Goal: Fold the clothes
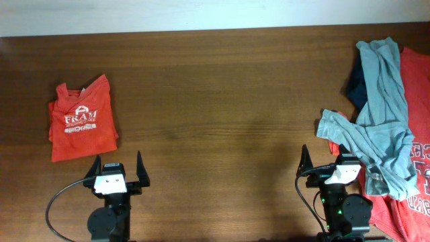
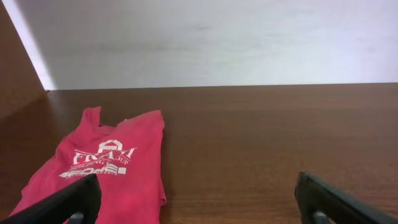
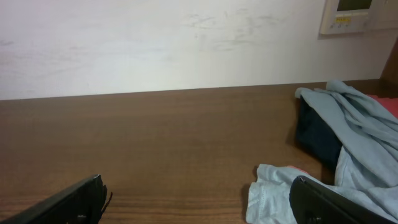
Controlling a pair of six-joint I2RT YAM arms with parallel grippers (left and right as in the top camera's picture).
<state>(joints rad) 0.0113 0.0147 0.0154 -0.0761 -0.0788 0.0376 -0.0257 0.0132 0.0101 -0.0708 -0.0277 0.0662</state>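
Left gripper: fingers spread wide, nothing between them; it sits well to the left of the right gripper
Right gripper: fingers also spread and empty; I place everything else from here
Crumpled pale grey-blue cotton shirt: unfolded, just ahead of the right gripper and to its right; whether the near hem touches the right finger I cannot tell
Long axis: runs from beside the right gripper away toward the far table edge
Loose grey-blue sleeve: nearest cloth, straight ahead of the right gripper
Rumpled red printed T-shirt: under the grey-blue shirt, further right
Dark navy garment: tucked under the pile, ahead of the right gripper
Folded red T-shirt with white lettering: far left, looks finished to me
Nearer arm: right, by my reckoning
Open room: bare dark brown wooden table left of the right gripper; the pile crowds the right edge
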